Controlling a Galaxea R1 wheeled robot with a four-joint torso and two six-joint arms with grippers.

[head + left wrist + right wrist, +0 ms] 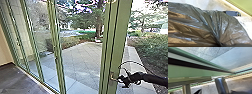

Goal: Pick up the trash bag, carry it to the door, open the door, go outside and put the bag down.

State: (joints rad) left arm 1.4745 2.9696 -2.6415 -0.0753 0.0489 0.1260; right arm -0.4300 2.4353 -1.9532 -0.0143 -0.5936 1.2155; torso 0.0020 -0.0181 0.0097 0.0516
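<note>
The right arm stretched nearly level, claw at the door handle; trash bag bunched. Couldn't tell either claw's grip. Paving lay open outside.

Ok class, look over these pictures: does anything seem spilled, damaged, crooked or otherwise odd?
Nothing clearly stands out. The grey paved yard shows no visible spill, and the tall green door frame no evident damage. The dark see-through plastic trash bag is creased, which is ordinary for thin plastic; I see no tear.
</note>
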